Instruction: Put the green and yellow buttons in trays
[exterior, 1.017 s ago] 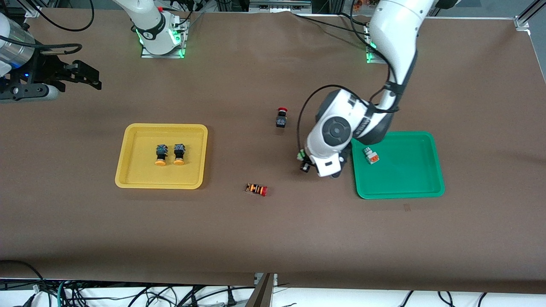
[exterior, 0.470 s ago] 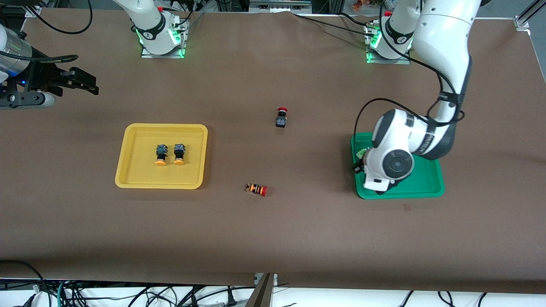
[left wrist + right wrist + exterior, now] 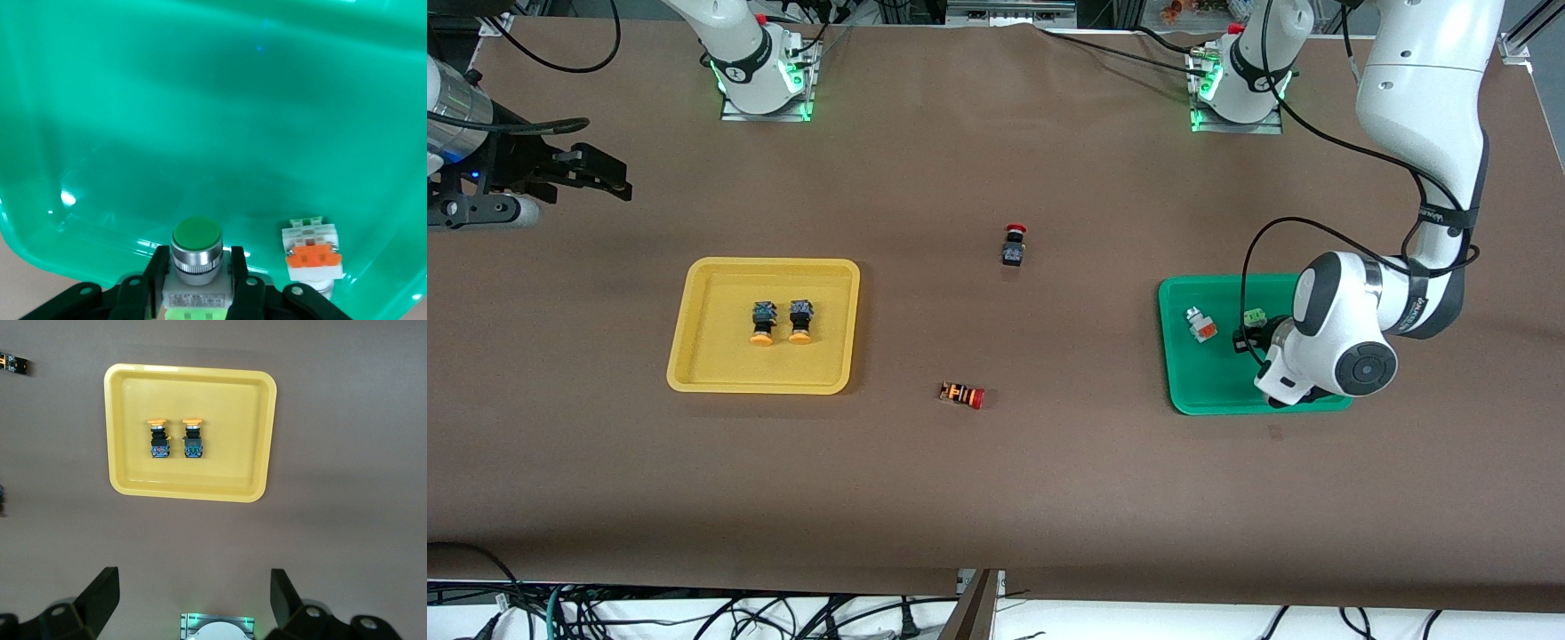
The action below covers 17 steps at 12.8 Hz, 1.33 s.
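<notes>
Green plastic tray (image 3: 1227, 391) sits right under the left end effector (image 3: 1249, 331), which is closed tight on the grey-white button with the green cap (image 3: 196, 267). That button hangs straight above the tray floor, its long way about level. The grey-white button with the orange part (image 3: 1201, 325) lies in the tray at about 9 o'clock from it. The right end effector (image 3: 193, 600) waits wide open and empty, high over the brown surface (image 3: 996, 498) beside the yellow plastic tray (image 3: 694, 378) with two yellow-capped black buttons (image 3: 781, 322)

A green tray (image 3: 1232, 391), a yellow tray (image 3: 694, 356), and an orange-and-black striped button (image 3: 961, 395) with red cap.
</notes>
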Each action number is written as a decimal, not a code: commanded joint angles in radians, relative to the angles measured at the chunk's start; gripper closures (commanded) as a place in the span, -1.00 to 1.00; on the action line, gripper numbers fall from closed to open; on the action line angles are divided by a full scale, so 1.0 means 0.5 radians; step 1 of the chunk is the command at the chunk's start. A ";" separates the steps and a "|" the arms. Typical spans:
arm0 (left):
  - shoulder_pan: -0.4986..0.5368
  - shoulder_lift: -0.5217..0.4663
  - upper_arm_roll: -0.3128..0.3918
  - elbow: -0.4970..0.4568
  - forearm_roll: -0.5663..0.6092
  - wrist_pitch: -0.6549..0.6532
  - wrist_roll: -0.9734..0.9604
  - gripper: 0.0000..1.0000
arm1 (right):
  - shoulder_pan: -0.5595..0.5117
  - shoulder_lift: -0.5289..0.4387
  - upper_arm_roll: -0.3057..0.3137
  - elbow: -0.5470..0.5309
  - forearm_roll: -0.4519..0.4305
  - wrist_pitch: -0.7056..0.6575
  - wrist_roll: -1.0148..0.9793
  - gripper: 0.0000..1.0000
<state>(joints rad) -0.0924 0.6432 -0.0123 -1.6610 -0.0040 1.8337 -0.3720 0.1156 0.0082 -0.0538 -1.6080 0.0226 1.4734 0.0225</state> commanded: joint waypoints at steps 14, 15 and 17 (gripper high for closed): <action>0.200 -0.831 0.018 0.240 0.011 -0.434 0.488 -1.00 | -0.026 0.036 0.019 0.065 -0.021 -0.042 -0.027 -1.00; 0.197 -0.914 0.037 0.120 0.011 -0.388 0.577 -1.00 | -0.029 0.036 0.019 0.065 -0.021 -0.042 -0.027 -1.00; 0.209 -1.184 0.037 -0.281 0.011 -0.043 0.746 -1.00 | -0.029 0.036 0.019 0.065 -0.021 -0.042 -0.027 -1.00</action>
<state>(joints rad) 0.0098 0.1911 0.0074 -1.5892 -0.0039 1.6783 -0.0817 0.1153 0.0177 -0.0537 -1.6012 0.0224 1.4729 0.0224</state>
